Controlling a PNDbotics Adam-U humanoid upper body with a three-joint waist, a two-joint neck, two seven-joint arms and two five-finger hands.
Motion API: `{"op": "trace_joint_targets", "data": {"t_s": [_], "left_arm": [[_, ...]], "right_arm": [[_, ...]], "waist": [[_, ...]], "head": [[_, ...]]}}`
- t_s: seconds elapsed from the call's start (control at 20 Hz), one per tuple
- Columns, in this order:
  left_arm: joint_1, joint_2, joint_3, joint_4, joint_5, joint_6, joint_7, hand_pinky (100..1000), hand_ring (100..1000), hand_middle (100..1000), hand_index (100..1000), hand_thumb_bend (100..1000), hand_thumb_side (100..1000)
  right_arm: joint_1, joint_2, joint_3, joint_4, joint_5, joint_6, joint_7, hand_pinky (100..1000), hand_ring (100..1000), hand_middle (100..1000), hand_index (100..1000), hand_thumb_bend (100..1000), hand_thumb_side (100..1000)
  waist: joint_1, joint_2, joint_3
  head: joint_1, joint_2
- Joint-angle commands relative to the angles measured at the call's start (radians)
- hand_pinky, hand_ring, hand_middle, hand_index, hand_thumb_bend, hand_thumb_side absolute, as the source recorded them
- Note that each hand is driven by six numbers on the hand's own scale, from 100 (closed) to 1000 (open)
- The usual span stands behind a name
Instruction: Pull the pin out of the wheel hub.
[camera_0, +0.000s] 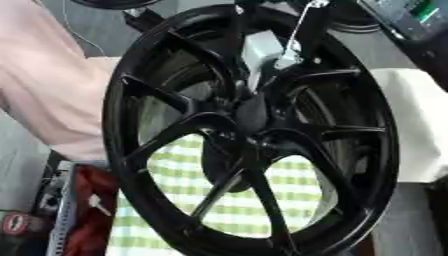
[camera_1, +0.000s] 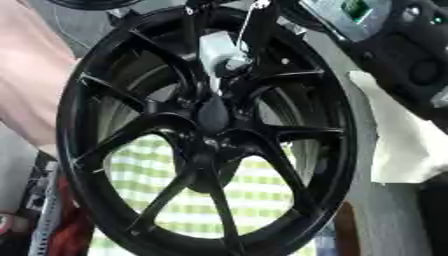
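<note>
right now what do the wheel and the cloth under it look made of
The wheel looks like cast metal with a glossy black painted finish: rigid thin spokes and light glints along the rim, though the look alone cannot settle the metal. The cloth seen through the spokes looks like woven fabric, matte, in a green and white check.

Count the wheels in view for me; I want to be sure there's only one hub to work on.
1 for certain: the black wheel, which fills most of the view. A dark curved edge at the top left may be another wheel, but it is mostly cut off.
</note>
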Motion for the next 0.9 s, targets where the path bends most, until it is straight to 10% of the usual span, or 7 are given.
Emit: {"op": "trace_joint_targets", "data": {"t_s": [0.05,0.9], "left_arm": [[-0.013,0.012,0.005,-0.017,-0.005,-0.002,-0.001,840,648,634,802,105,793],[-0.011,0.01,0.005,-0.017,-0.006,-0.001,-0.003,841,646,634,802,105,795]], "right_arm": [[-0.014,-0.028,-0.012,0.006,0.018,-0.009,0.01,815,781,615,708,471,100],[-0.013,-0.023,-0.01,0.002,-0.084,0.086,-0.041,786,703,414,538,390,100]], "waist": [[0.01,-0.018,0.0],[0.012,-0.018,-0.001]], "head": [[0.0,-0.007],[-0.002,-0.007]]}}
